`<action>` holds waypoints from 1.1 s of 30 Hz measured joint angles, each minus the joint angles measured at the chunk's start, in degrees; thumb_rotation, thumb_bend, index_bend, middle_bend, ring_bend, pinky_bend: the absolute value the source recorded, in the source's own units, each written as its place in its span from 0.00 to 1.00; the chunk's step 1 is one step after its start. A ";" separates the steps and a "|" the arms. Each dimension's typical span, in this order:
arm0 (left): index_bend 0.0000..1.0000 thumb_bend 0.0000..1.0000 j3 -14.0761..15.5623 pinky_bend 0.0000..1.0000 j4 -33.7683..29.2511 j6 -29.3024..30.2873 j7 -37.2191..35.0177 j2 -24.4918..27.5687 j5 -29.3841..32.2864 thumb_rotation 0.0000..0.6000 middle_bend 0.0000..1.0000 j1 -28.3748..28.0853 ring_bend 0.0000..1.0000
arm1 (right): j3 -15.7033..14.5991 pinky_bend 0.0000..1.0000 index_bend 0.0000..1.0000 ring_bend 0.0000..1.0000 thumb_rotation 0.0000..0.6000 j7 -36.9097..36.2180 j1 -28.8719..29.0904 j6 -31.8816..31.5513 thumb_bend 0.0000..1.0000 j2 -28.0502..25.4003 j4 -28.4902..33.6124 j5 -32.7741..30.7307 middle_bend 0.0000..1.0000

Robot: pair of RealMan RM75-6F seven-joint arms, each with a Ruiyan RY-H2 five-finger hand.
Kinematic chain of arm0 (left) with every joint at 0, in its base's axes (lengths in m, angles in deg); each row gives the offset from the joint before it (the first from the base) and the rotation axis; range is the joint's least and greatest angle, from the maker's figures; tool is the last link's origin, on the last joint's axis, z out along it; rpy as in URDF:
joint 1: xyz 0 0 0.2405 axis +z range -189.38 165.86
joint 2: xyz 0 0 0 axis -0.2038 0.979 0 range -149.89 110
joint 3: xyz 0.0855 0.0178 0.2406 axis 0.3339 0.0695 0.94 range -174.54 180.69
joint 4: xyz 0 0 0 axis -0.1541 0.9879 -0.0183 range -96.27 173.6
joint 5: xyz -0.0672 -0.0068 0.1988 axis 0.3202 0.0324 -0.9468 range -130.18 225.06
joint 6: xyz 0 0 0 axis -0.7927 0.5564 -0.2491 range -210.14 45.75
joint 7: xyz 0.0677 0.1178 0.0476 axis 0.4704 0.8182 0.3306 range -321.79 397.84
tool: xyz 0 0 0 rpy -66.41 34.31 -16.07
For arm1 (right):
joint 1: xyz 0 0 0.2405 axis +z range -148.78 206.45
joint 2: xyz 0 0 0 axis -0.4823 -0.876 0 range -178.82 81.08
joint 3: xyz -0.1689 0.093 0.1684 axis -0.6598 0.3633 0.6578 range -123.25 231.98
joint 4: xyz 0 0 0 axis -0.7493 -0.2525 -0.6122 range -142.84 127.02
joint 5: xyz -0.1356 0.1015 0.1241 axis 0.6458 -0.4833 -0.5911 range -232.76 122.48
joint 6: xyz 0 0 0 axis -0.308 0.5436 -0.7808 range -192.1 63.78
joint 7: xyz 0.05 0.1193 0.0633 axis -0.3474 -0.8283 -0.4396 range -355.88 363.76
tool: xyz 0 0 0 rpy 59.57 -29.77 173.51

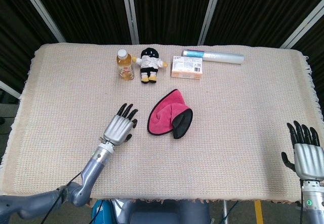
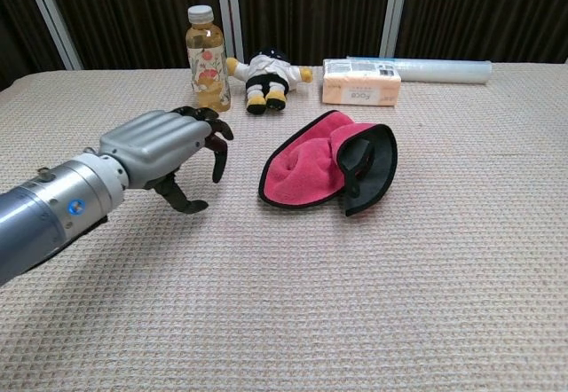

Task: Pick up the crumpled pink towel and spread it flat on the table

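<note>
The crumpled pink towel (image 1: 166, 112) (image 2: 311, 168) lies folded near the table's middle, its black edging and dark grey underside turned up on its right side. My left hand (image 1: 119, 126) (image 2: 165, 150) hovers just left of the towel, fingers apart and a little curled, holding nothing and a short gap away from the cloth. My right hand (image 1: 306, 154) stays at the table's near right corner, fingers spread and empty; the chest view does not show it.
Along the far edge stand a tea bottle (image 1: 124, 65) (image 2: 206, 58), a small plush doll (image 1: 148, 64) (image 2: 265, 77), a tissue box (image 1: 187, 67) (image 2: 360, 82) and a clear plastic roll (image 1: 213, 56) (image 2: 435, 70). A woven beige cloth (image 1: 243, 107) covers the table.
</note>
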 measured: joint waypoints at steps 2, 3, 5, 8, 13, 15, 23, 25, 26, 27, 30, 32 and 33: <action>0.51 0.31 0.00 0.00 2.61 -0.14 -0.40 -2.26 -0.24 1.00 0.15 -1.21 0.00 | 0.03 0.00 0.00 0.00 1.00 -0.20 -0.03 -0.25 0.34 -0.14 0.19 0.10 0.00; 0.51 0.31 0.02 0.00 3.71 -0.07 -0.70 -3.20 -0.53 1.00 0.15 -1.70 0.00 | 0.08 0.00 0.00 0.00 1.00 -0.38 -0.01 -0.21 0.34 -0.21 0.21 0.04 0.00; 0.52 0.31 0.13 0.00 6.27 0.51 -1.81 -5.28 -1.73 1.00 0.15 -2.75 0.00 | 0.16 0.00 0.00 0.00 1.00 -0.82 0.02 -0.14 0.34 -0.37 0.30 -0.06 0.00; 0.52 0.31 0.42 0.00 10.03 1.98 -4.47 -7.99 -3.90 1.00 0.15 -3.99 0.00 | 0.26 0.00 0.00 0.00 1.00 -1.29 0.03 -0.10 0.35 -0.55 0.32 -0.26 0.00; 0.52 0.31 0.84 0.00 15.32 3.63 -7.83 -11.43 -6.07 1.00 0.16 -5.74 0.00 | 0.37 0.00 0.00 0.00 1.00 -1.74 0.08 0.23 0.34 -0.78 0.43 -0.83 0.00; 0.52 0.31 0.84 0.00 17.10 4.30 -9.03 -12.61 -6.60 1.00 0.16 -6.40 0.00 | 0.35 0.00 0.00 0.00 1.00 -1.83 0.09 0.32 0.34 -0.90 0.56 -0.96 0.00; 0.56 0.36 0.60 0.00 21.15 4.14 -10.96 -14.95 -6.90 1.00 0.16 -8.55 0.00 | 0.38 0.00 0.00 0.00 1.00 -2.54 0.23 0.81 0.34 -1.27 0.93 -1.45 0.00; 0.56 0.37 0.63 0.00 21.59 3.80 -10.93 -15.24 -6.67 1.00 0.17 -8.79 0.00 | 0.38 0.00 0.00 0.00 1.00 -2.77 0.20 0.79 0.35 -1.41 1.08 -1.46 0.00; 0.56 0.38 0.67 0.00 21.83 3.66 -10.86 -15.37 -6.56 1.00 0.17 -8.85 0.00 | 0.38 0.00 0.00 0.00 1.00 -2.88 0.18 0.76 0.35 -1.48 1.14 -1.46 0.00; 0.57 0.39 0.71 0.00 22.03 3.56 -10.79 -15.47 -6.46 1.00 0.17 -8.89 0.00 | 0.38 0.00 0.00 0.00 1.00 -2.95 0.16 0.73 0.35 -1.54 1.19 -1.47 0.00; 0.57 0.39 0.80 0.00 22.74 3.39 -10.62 -15.79 -6.04 1.00 0.17 -8.91 0.00 | 0.40 0.00 0.00 0.00 1.00 -3.19 0.11 0.68 0.35 -1.74 1.35 -1.54 0.00; 0.57 0.40 0.84 0.00 23.15 3.35 -10.62 -15.89 -5.72 1.00 0.17 -8.82 0.00 | 0.37 0.00 0.00 0.00 1.00 -3.30 0.12 0.83 0.35 -1.84 1.38 -1.65 0.00; 0.57 0.41 0.87 0.00 23.36 3.31 -10.62 -15.91 -5.56 1.00 0.17 -8.78 0.00 | 0.32 0.00 0.00 0.00 1.00 -3.33 0.13 0.89 0.34 -1.88 1.41 -1.64 0.00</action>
